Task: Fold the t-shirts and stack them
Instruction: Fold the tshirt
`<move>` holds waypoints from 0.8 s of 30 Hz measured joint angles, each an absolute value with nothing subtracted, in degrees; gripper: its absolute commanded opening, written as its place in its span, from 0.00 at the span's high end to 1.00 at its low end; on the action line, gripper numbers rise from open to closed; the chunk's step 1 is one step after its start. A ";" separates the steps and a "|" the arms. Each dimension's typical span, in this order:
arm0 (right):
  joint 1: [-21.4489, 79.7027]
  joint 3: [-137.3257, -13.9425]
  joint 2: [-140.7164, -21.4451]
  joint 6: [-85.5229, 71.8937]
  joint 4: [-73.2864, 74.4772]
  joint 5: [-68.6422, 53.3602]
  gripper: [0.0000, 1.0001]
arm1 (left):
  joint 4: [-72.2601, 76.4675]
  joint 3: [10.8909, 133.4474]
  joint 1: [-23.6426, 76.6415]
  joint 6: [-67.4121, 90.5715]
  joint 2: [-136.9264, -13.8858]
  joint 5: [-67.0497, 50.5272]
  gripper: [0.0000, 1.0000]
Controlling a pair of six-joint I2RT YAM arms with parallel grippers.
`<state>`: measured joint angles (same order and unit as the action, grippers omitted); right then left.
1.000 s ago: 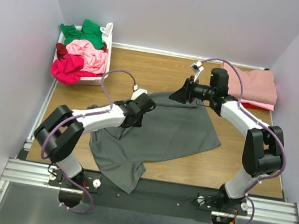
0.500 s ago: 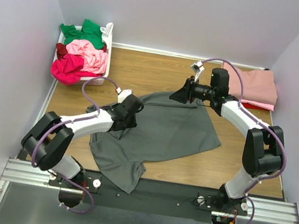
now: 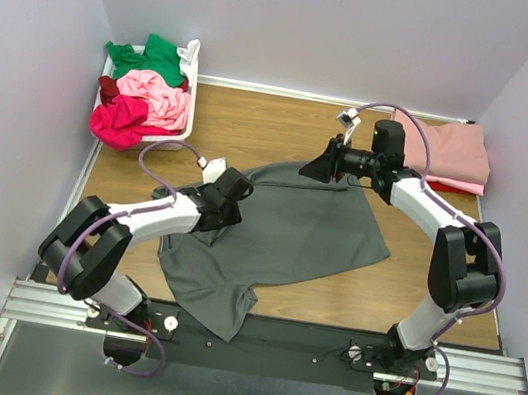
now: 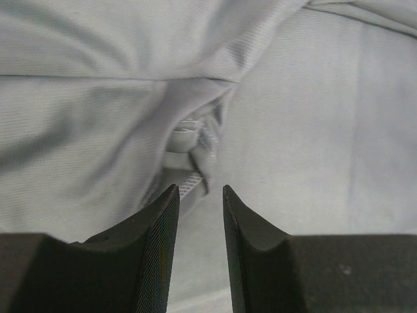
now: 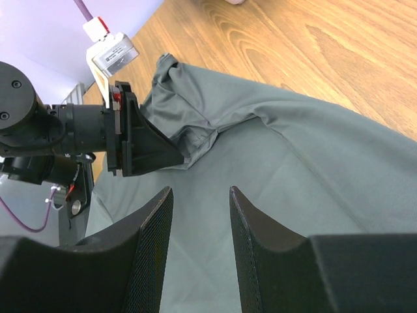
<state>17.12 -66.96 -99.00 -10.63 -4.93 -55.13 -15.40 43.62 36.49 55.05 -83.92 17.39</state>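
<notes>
A dark grey t-shirt (image 3: 289, 232) lies spread flat in the middle of the table. My left gripper (image 3: 232, 197) hovers low over its left part, jaws open, with grey cloth and a bunched fold (image 4: 195, 104) just ahead of the fingertips (image 4: 171, 195). My right gripper (image 3: 303, 171) is at the shirt's far edge, open (image 5: 201, 190) above the cloth and holding nothing. In the right wrist view the left gripper (image 5: 146, 147) points at the crumpled sleeve (image 5: 186, 114). More t-shirts, green (image 3: 151, 57), light pink (image 3: 155, 93) and magenta (image 3: 120, 118), fill the basket.
The white basket (image 3: 192, 69) stands at the back left corner. A folded dusty rose t-shirt (image 3: 454, 153) lies at the back right on something red (image 3: 448, 188). Lilac walls close in three sides. Bare wood shows behind the grey shirt.
The left arm has turned its gripper almost in place over the grey shirt, its elbow dropping outward. The right arm has not moved.
</notes>
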 measured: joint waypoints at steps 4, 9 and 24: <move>17.12 -66.96 -99.02 -10.68 -4.93 -55.48 0.53 | -16.60 43.62 35.73 53.58 -82.48 18.26 0.59; 17.12 -66.94 -99.02 -10.70 -4.93 -55.88 0.53 | -16.19 43.35 32.88 51.18 -80.55 18.35 0.59; 18.17 -67.00 -99.85 -7.29 -3.62 -58.04 0.53 | -14.24 41.67 25.65 44.31 -81.10 16.86 0.59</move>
